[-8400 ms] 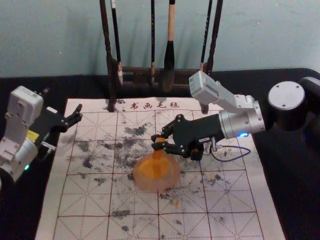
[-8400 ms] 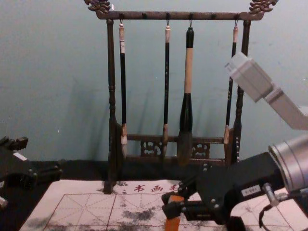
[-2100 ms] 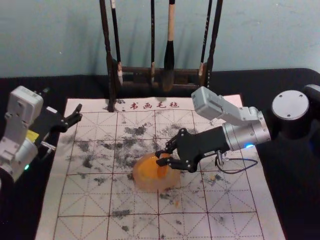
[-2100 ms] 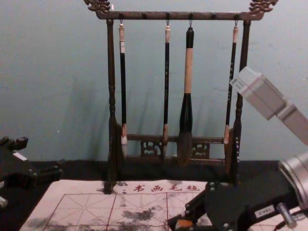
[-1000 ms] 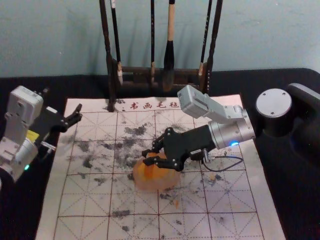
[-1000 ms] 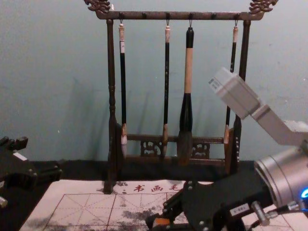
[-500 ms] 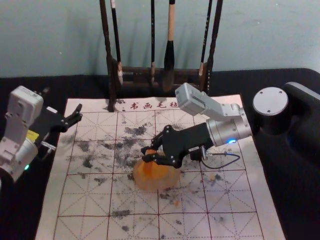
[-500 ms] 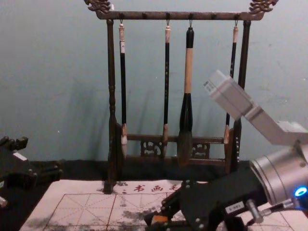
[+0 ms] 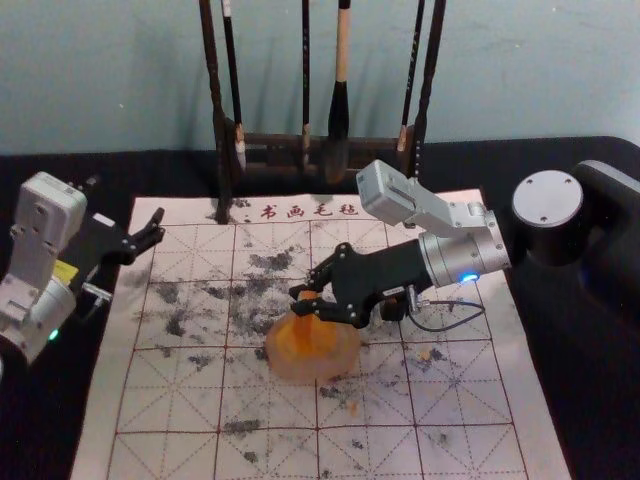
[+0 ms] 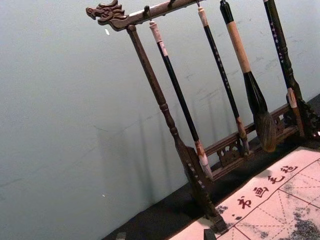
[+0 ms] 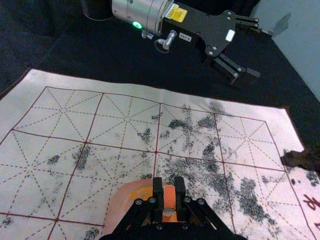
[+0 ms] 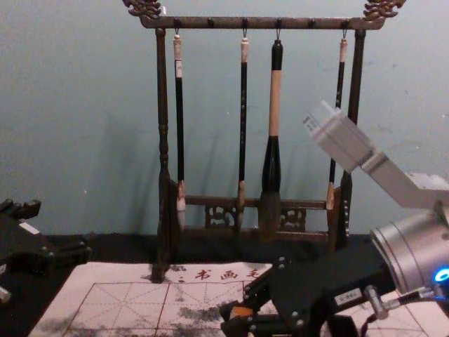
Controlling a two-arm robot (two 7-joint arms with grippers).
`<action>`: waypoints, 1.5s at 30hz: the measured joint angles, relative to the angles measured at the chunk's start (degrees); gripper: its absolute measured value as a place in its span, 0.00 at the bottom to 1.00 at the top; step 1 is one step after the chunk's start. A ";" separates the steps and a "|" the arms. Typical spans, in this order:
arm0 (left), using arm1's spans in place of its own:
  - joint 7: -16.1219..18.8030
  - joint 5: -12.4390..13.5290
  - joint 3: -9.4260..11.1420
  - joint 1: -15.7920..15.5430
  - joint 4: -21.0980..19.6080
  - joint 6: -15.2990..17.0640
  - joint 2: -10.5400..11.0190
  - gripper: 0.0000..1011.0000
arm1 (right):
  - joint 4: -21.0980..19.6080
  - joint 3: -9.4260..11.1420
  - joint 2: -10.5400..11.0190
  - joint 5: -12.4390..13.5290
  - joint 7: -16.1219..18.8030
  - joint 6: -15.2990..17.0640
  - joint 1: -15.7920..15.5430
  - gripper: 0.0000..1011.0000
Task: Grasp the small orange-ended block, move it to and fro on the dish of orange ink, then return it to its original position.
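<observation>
A gridded, ink-blotched mat [image 9: 470, 410] covers much of the surface [image 9: 590, 400]. At its far edge stands the brush rack [image 12: 163, 140]. The left gripper [image 9: 158, 226] is parked by the mat's left edge, fingers spread. The right gripper [image 9: 300, 300], above the translucent dish [image 9: 343, 362] of orange ink, pinches the small orange block [image 11: 169, 198] over it.

Compared with about two seconds ago, your right gripper [image 9: 300, 300] has carried the orange-ended block [image 9: 304, 328] leftward across the dish [image 9: 346, 362]. Against half a second ago, though, you've got both a touch back to the right, and both sit slightly higher in your head and chest views. Less of the block shows below the fingers than two seconds ago.
</observation>
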 joint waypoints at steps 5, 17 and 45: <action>0.00 0.00 0.00 0.00 0.00 0.00 0.00 0.99 | -0.46 0.26 0.48 -0.25 -0.28 0.28 -0.15 0.13; 0.00 0.00 0.00 0.00 0.00 0.00 0.00 0.99 | -2.12 0.66 1.92 -0.58 -0.96 1.09 -0.82 0.13; 0.00 0.00 0.00 0.00 0.00 0.00 0.00 0.99 | -6.88 1.29 5.12 -0.10 -1.36 2.35 -2.95 0.13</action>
